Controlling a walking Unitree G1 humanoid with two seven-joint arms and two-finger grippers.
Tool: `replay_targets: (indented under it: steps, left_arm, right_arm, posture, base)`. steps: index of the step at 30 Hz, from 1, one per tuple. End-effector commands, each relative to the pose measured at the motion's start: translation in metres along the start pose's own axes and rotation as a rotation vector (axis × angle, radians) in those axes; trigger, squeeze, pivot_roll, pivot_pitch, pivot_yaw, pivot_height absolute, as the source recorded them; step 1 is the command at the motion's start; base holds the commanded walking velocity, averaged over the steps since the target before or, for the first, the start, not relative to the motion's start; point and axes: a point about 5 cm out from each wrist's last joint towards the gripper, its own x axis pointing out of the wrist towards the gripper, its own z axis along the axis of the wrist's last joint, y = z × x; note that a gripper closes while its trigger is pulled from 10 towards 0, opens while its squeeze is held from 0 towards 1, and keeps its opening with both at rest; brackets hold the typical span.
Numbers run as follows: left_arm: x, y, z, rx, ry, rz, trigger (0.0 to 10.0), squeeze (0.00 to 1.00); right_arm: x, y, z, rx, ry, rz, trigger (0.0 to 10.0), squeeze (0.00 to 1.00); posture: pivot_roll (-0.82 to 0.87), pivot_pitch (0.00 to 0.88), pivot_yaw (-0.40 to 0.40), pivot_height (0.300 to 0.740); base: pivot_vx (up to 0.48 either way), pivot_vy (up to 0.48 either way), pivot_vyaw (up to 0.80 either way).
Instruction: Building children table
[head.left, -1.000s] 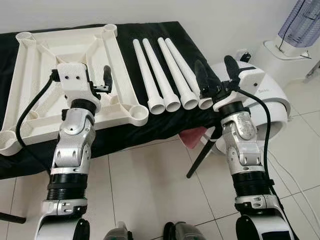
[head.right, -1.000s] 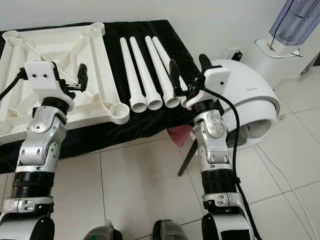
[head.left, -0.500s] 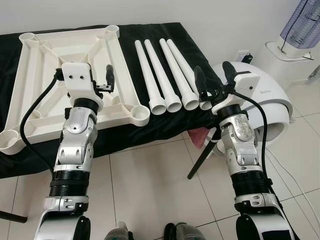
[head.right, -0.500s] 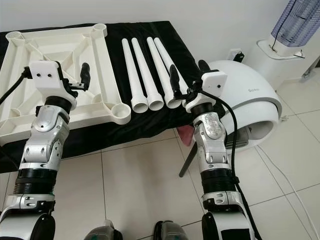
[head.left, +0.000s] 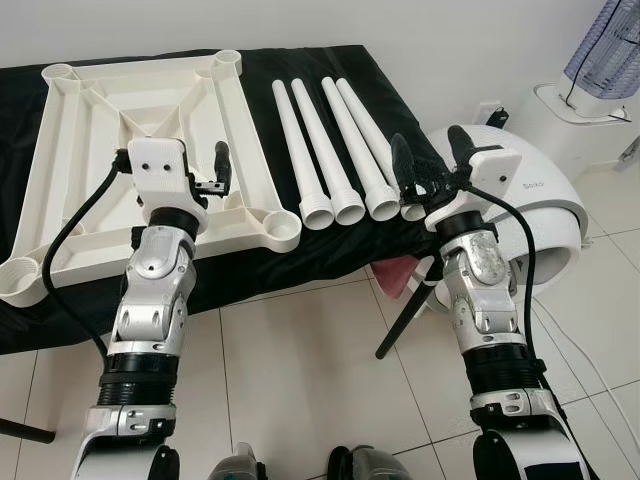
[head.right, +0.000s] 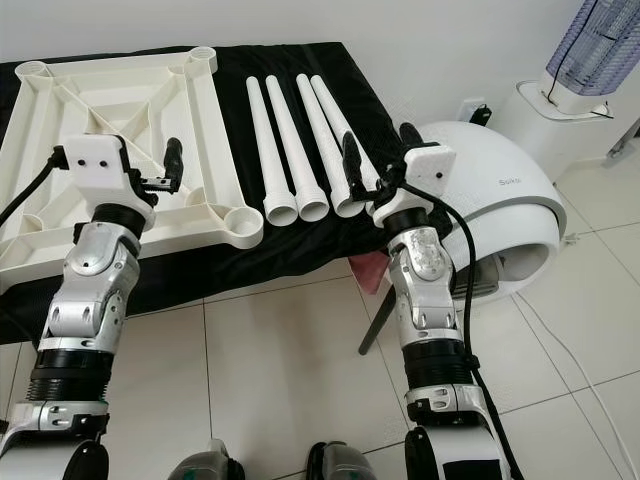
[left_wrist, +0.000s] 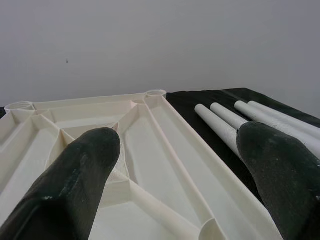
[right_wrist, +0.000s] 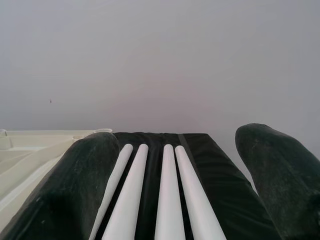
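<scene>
Black cloth (head.left: 340, 240) — tabletop (head.left: 130, 120), four legs (head.left: 335, 150).

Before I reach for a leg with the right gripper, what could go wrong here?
The four legs lie side by side, touching, so the open right gripper could nudge a neighbour and roll it off the black cloth's near edge. The tabletop lies just inside that edge; the left gripper hovering over it could bump it.

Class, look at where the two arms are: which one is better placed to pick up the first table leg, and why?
Probably the right. The right gripper hangs open just over the wide ends of the four white legs on the black cloth. The left gripper is open too, but sits above the upturned tabletop, farther from them.
</scene>
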Motion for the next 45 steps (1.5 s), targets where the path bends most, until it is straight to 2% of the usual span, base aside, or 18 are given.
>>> replay_targets:
  steps: [1,26,45]
  left_arm:
    - [-0.0035,0.0022,0.0017,0.021,-0.014,-0.002,10.0,0.0]
    - [-0.008,0.0047,0.0064,0.023,-0.025,0.008,10.0,0.0]
    - [-0.0083,0.0053,0.0097,0.021,-0.039,0.018,10.0,0.0]
  right_arm:
    - [-0.0013,-0.0008,0.0025,-0.013,-0.009,0.008,10.0,0.0]
    - [-0.0034,-0.0024,0.0025,-0.017,-0.001,0.013,10.0,0.0]
    - [-0.0013,-0.0028,0.0037,-0.02,-0.002,0.022,10.0,0.0]
  posture:
    - [0.02,0.022,-0.003,0.74]
    - [0.03,0.021,-0.012,0.74]
    - [0.03,0.018,-0.025,0.74]
  base:
    - [0.0,0.0,0.0]
    - [0.0,0.0,0.0]
    - [0.266,0.0,0.0]
